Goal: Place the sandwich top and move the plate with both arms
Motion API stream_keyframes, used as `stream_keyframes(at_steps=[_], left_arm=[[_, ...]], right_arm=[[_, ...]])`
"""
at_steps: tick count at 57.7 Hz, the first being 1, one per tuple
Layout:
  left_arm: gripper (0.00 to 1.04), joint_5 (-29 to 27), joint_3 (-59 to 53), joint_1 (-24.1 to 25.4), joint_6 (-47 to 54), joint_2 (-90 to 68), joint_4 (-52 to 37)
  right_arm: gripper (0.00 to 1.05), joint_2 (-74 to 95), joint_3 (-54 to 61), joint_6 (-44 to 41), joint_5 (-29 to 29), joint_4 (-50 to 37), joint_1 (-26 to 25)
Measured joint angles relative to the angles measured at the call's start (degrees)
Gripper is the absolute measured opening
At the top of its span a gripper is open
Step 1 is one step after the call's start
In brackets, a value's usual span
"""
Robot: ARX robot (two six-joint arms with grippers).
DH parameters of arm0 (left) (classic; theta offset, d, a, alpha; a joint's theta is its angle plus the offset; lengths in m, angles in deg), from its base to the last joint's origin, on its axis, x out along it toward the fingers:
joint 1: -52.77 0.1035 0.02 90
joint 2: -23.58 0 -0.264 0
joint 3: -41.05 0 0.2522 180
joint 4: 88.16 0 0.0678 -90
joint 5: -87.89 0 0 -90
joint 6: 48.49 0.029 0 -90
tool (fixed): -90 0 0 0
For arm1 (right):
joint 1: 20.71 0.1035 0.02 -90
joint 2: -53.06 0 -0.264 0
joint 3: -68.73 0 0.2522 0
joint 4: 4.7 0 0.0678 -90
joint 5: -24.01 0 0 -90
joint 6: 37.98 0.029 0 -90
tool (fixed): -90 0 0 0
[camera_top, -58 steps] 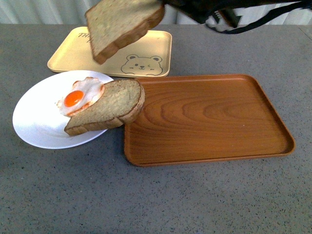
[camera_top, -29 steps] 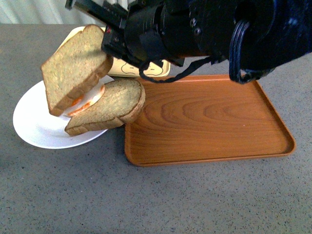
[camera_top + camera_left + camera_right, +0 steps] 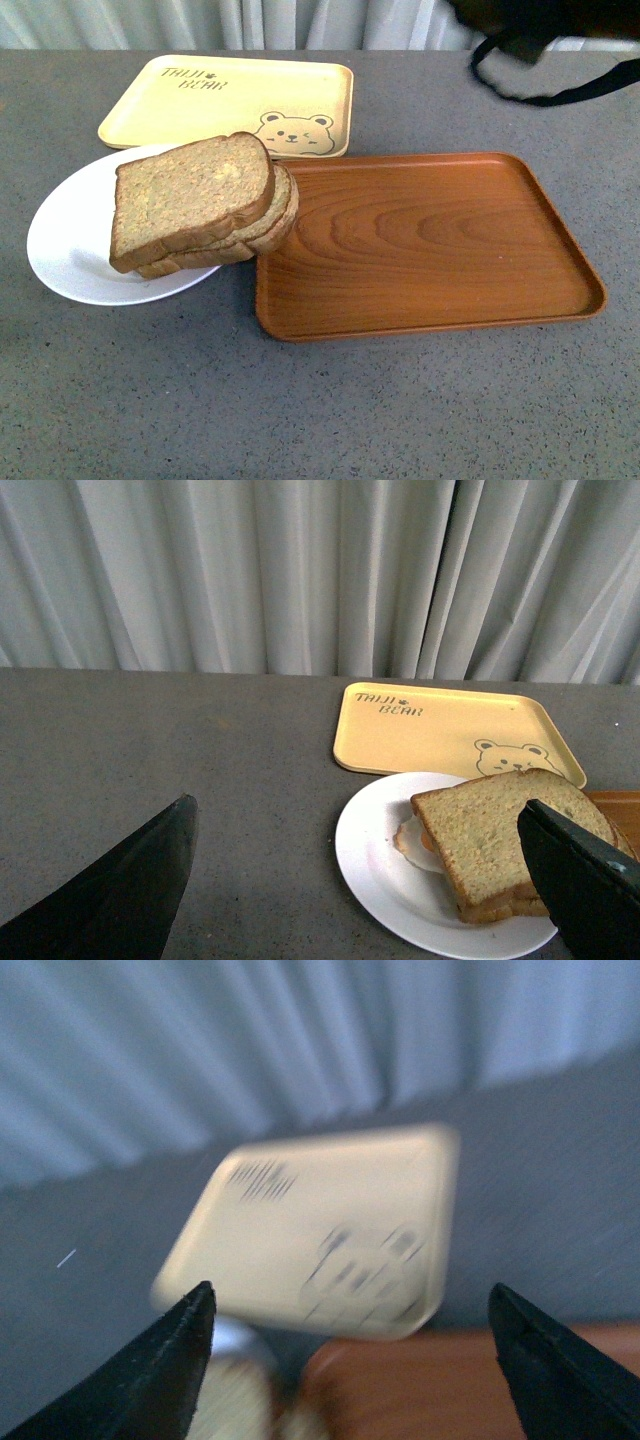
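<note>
sandwich top [image 3: 190, 195] is on; the plate [image 3: 65, 250] looks like the fiddly part
top slice lies on the lower slice [image 3: 262, 228] at the plate's right side, overhanging the wood tray [image 3: 420, 240] edge; plate sits on the desk [image 3: 320, 410] just in front of the yellow bear tray [image 3: 200, 100]; left hand [image 3: 358, 815] and right hand [image 3: 350, 1295] are both spread wide, holding nothing; I'd guess the plate's stiff, slick and breakable and the bread's soft and loose, so pinch bare rim on opposite sides and keep it level

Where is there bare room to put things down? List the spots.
Bare: the whole wood-grain tray, the yellow bear tray, and the table in front of the plate. Crowded: where the plate, the sandwich top and the wood-grain tray's rim meet.
</note>
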Motion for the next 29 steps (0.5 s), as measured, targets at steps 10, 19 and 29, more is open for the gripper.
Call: stream_keyframes(at_steps=[10,19,29], left_arm=[[0.96,0.00,0.00,0.00,0.02,0.00,0.00],[0.96,0.00,0.00,0.00,0.02,0.00,0.00],[0.96,0.00,0.00,0.00,0.02,0.00,0.00]], right_arm=[[0.36,-16.83,21.07,-21.66,10.86,-17.38,-8.87],[0.08,-23.04,30.29,-23.89,6.62,-17.75,-13.05],[0.02,-30.29,36.04,-24.74,2.80,-17.25,-16.41]])
